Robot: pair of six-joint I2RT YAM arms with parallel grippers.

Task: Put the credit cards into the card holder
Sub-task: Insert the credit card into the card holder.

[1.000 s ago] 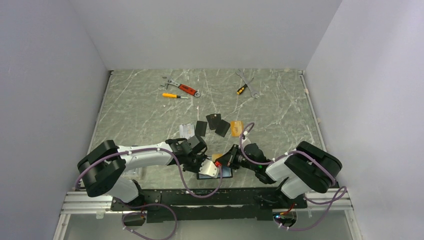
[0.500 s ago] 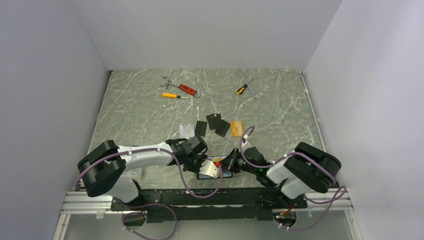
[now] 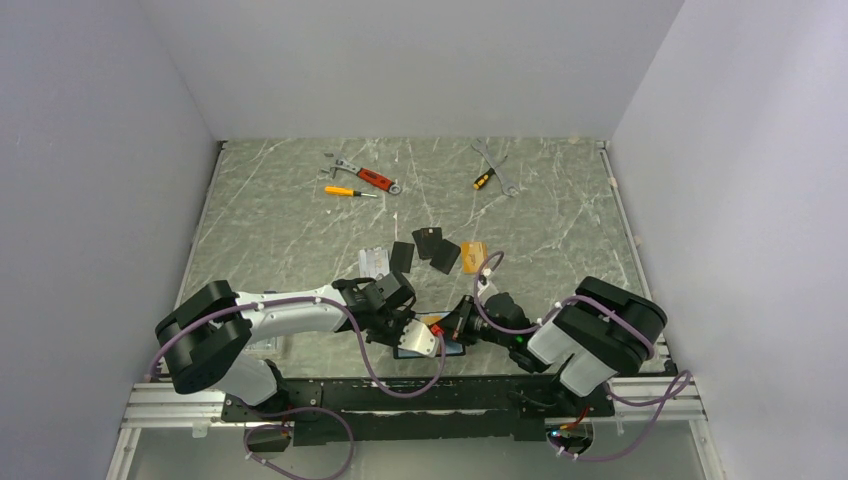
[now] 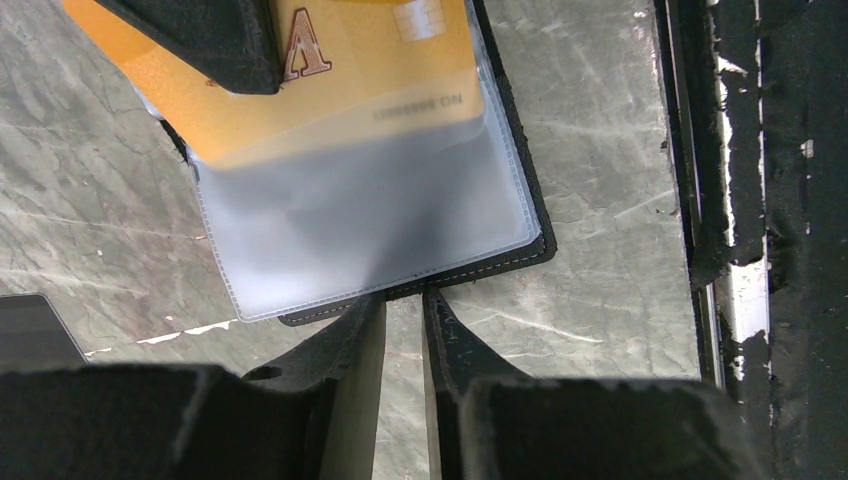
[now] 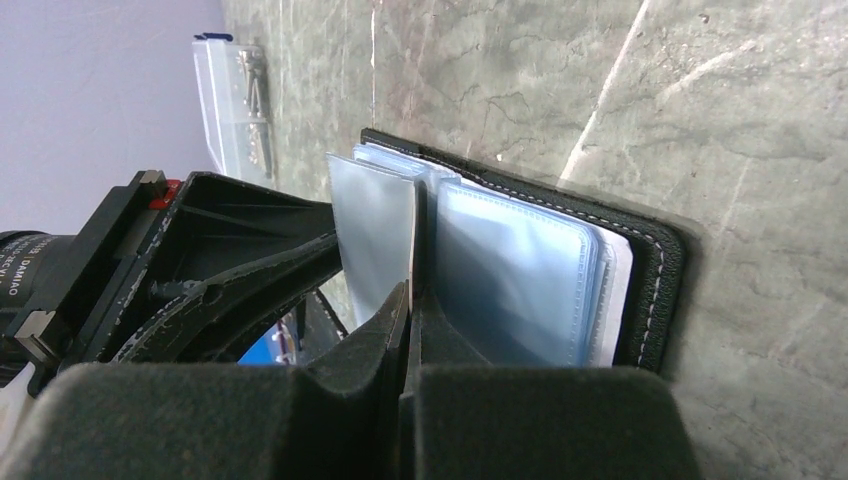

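The black card holder [image 4: 520, 250] lies open by the table's near edge, its clear sleeves [image 5: 520, 270] fanned out. A gold-orange credit card [image 4: 330, 90] sits partway inside the top sleeve, with my right gripper [image 5: 411, 295] shut on its outer end. My left gripper [image 4: 405, 297] has its fingertips at the holder's left edge, with a narrow gap between the jaws and bare table showing through it. In the top view both grippers, left [image 3: 405, 330] and right [image 3: 452, 325], meet over the holder. A silver card [image 3: 373, 260], four black cards [image 3: 428, 241] and another gold-orange card [image 3: 473, 255] lie further back.
A red-handled wrench [image 3: 365, 176] and an orange screwdriver [image 3: 345, 190] lie at the back, just left of centre, more tools [image 3: 493, 170] just right of centre. A clear plastic box [image 5: 235, 100] sits left of the holder. The table's black front rail [image 4: 760, 200] runs just beside the holder.
The right gripper has moved slightly toward the table's near edge with the gold-orange card. The left jaws have narrowed a little. The loose cards have not moved.
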